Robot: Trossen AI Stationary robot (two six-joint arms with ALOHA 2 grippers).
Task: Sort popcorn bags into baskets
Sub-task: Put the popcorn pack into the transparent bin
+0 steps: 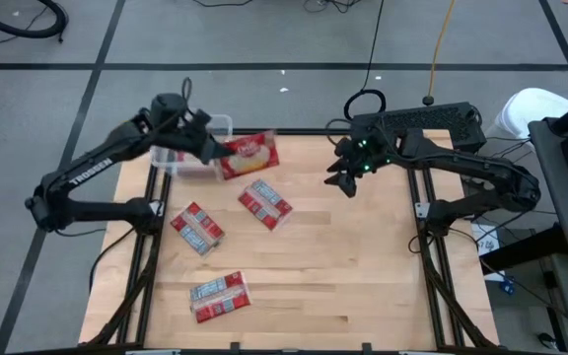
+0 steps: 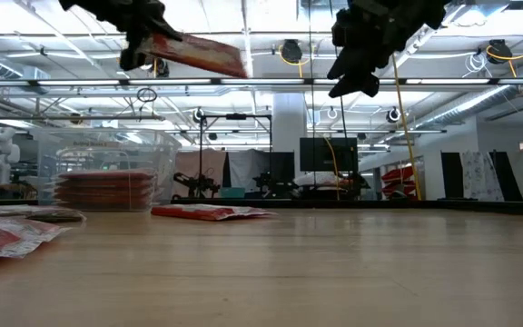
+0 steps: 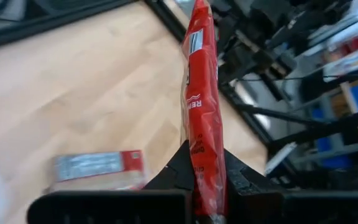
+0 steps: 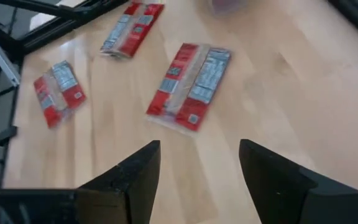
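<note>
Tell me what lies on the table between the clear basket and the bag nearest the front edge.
In the high view, one popcorn bag lies between the basket and the front bag, panel side up. The rest of that stretch is bare wood.

Black arms (image 1: pixel 87 173); white "TROSSEN" lettering

I count four popcorn bags in plain sight. One bag (image 1: pixel 249 154) is up in the air, pinched in my left gripper (image 1: pixel 215 150) at about eleven o'clock on the table. Three lie flat on the wood: one (image 1: pixel 265 203) near the centre, one (image 1: pixel 197 228) at nine o'clock, one (image 1: pixel 219 296) at seven o'clock. There is one clear basket (image 1: pixel 221 125), at eleven o'clock, with a stack of bags (image 2: pixel 104 189) inside that I cannot count. Two arms, two grippers, mine.
</note>
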